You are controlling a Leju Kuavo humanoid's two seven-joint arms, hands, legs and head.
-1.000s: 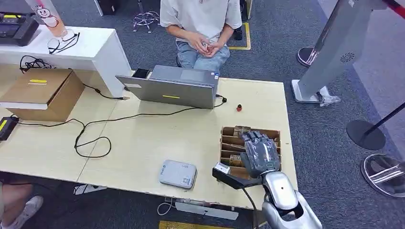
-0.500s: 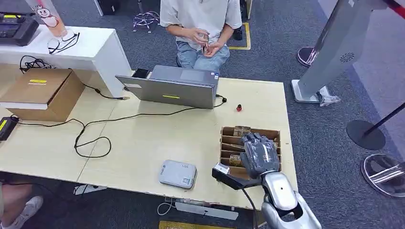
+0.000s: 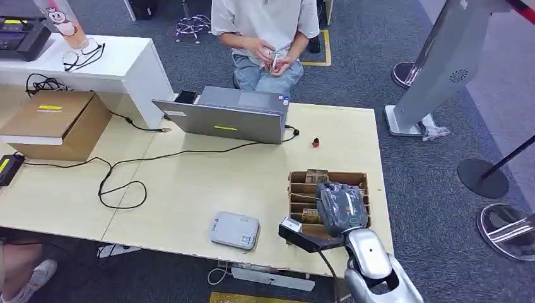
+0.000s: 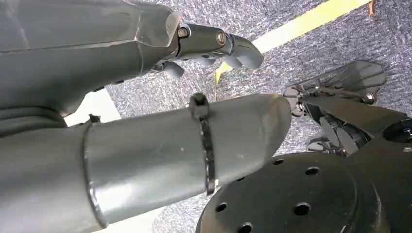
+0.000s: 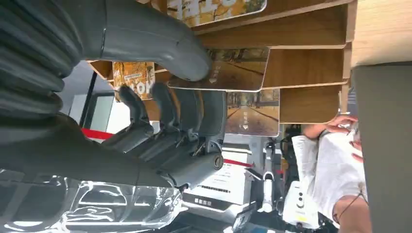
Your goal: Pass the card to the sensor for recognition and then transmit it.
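Right hand [image 3: 341, 206] sits over the wooden card rack [image 3: 299, 187], thumb and fingers closing around one card [image 5: 228, 73] standing in its slot, positioned to lift it out. Whether the grip is firm cannot be told. Grey sensor [image 3: 235, 230] lies nearby on the table [image 3: 189, 183].

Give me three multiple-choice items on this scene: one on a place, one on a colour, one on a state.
1. Where is the right hand?
A. over the wooden card rack
B. on the laptop
C. on the cardboard box

2. What colour is the small object behind the rack?
A. blue
B. red
C. green

3. How is the laptop?
A. closed flat
B. open
C. upside down

Answers: 1 A, the hand sits above the rack's slots. 2 B, it shows red on the table. 3 B, its lid stands up, facing the seated person.
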